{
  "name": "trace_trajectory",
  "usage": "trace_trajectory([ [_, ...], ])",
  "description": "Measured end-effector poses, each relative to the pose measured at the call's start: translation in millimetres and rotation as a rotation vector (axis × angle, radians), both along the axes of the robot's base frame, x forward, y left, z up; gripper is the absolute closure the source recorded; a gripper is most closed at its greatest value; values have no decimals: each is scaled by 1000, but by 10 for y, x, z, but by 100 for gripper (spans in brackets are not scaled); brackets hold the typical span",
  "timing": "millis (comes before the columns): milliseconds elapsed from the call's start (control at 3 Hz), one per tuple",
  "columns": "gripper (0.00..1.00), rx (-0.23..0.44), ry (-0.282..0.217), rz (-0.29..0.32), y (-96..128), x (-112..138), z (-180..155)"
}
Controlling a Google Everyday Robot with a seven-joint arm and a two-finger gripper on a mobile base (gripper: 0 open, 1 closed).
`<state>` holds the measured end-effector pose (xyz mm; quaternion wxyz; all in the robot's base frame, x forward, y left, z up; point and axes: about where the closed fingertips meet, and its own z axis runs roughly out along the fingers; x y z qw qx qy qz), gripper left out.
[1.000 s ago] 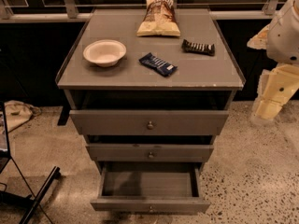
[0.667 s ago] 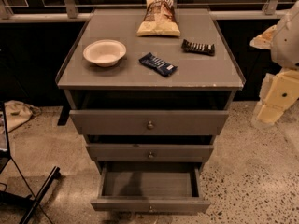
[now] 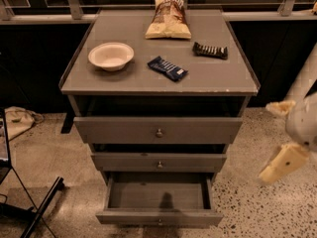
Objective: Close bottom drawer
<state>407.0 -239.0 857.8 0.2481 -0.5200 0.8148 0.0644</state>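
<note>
The grey cabinet has three drawers, all pulled out. The bottom drawer is pulled out the farthest; its inside shows empty, and its small round knob sits at the centre of the front panel, near the frame's lower edge. My gripper is at the right, beside the cabinet just above tabletop height and apart from the drawers. Its two cream fingers stand wide apart, holding nothing.
On the cabinet top lie a white bowl, a chip bag, a blue snack bar and a dark snack bar. The top drawer and middle drawer jut out above the bottom one. A black stand leg is on the floor at left.
My gripper has moved down along the cabinet's right side, to just above tabletop height. The drawers and the items on top have not moved.
</note>
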Motion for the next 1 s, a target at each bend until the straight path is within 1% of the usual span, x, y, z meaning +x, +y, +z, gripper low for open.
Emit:
trace_trajectory([
  [333, 0, 213, 47, -98, 2, 105, -828],
  [667, 18, 259, 60, -124, 3, 192, -996],
  [1000, 41, 254, 57, -121, 6, 183, -973],
])
